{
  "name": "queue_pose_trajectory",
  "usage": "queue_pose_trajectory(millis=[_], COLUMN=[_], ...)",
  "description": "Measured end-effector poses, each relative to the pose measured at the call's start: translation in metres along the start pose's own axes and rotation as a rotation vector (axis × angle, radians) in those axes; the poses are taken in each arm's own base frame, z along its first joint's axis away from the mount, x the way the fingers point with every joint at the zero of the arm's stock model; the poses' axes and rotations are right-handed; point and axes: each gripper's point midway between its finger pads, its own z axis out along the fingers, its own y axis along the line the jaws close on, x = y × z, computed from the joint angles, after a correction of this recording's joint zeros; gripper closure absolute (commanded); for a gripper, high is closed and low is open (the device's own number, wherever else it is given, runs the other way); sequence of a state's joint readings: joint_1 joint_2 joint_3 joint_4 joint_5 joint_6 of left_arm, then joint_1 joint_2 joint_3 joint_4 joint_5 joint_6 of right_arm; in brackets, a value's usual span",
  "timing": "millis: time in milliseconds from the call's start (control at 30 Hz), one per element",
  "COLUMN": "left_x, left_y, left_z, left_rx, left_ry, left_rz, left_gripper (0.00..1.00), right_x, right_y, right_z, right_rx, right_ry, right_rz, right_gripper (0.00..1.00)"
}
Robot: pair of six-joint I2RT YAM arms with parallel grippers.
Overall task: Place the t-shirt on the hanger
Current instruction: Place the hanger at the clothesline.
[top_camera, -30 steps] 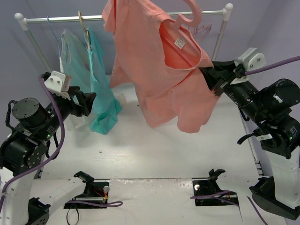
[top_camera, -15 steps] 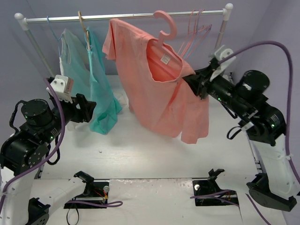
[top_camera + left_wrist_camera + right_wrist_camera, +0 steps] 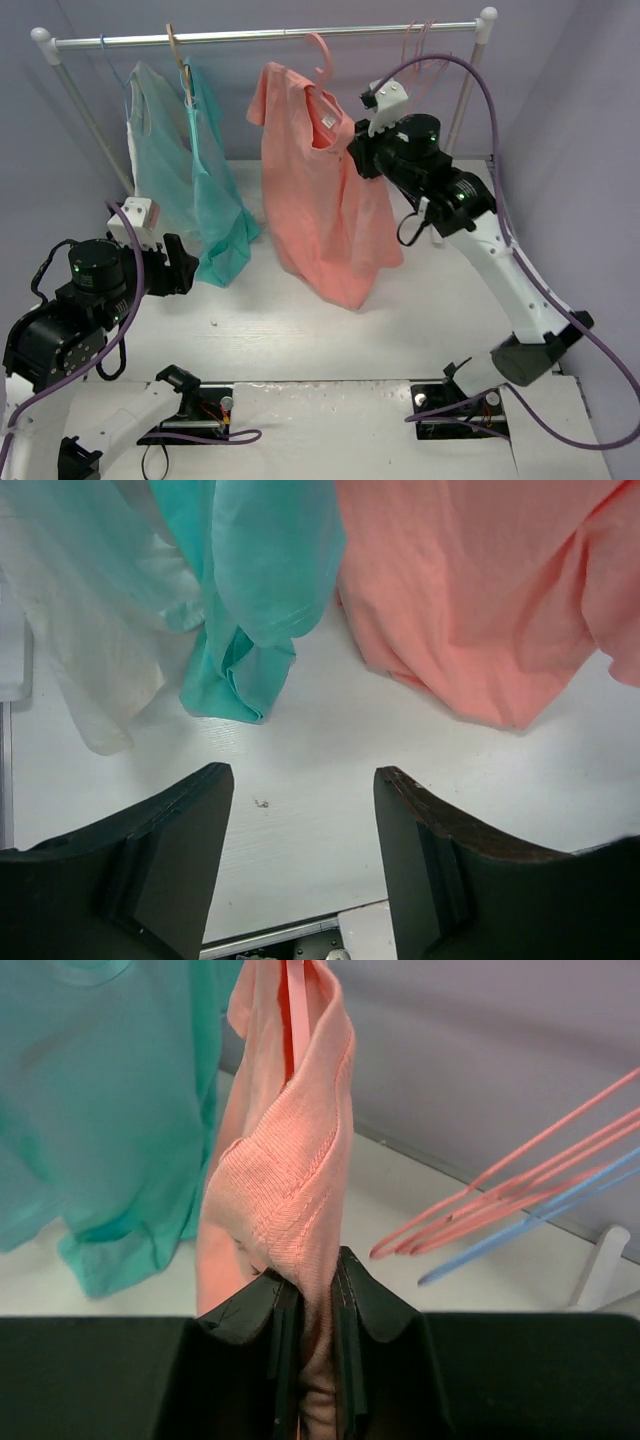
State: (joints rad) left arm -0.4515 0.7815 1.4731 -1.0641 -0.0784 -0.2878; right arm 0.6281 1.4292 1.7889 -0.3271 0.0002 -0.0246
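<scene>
I have the right gripper (image 3: 310, 1282) clamped on the t-shirt (image 3: 322, 195) at its shoulder, the fingers pinching a ribbed fold of the salmon cloth together. The shirt hangs on the hanger (image 3: 318, 56), whose pink bar shows inside the fabric just above my grip in the right wrist view. The hook sits up by the rail (image 3: 250, 36), though I cannot tell whether it rests on it. From above, the shirt drapes long and slightly bunched, with one sleeve sticking out to the left, a white label showing in the open collar, and the hem gathered to a low point close over the table (image 3: 300, 335). It hangs between the teal garment (image 3: 215, 205) and the thin hangers (image 3: 420, 45). The left gripper (image 3: 300, 780) sits low with its fingers apart and empty, facing both hems.
</scene>
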Motion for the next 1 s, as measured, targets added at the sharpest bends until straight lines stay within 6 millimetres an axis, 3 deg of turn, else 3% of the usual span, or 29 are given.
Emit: queue_pose_trajectory(millis=[233,400,800,1000], left_x=[0.007,0.013,0.021,0.026], left_y=[0.005,0.007,0.013,0.014], left_z=[-0.010,-0.013,-0.022,-0.023], left_rx=[-0.009,-0.015,-0.034,-0.039], left_ry=[-0.009,0.013,0.015,0.036], left_rz=[-0.018,-0.018,-0.016,-0.011], left_gripper=[0.42,0.42,0.42,0.42], right_x=[0.004,0.001,-0.015,0.004], right_y=[-0.009,-0.007,0.017,0.045], right_z=[0.075,0.115,0.143,0.166], right_rx=[0.093,0.107,0.066,0.024], right_ry=[-0.007,-0.026,-0.098,-0.077], right_rz=[0.015,0.044,0.059,0.052], right_gripper=[1.00,1.00,1.00,1.00])
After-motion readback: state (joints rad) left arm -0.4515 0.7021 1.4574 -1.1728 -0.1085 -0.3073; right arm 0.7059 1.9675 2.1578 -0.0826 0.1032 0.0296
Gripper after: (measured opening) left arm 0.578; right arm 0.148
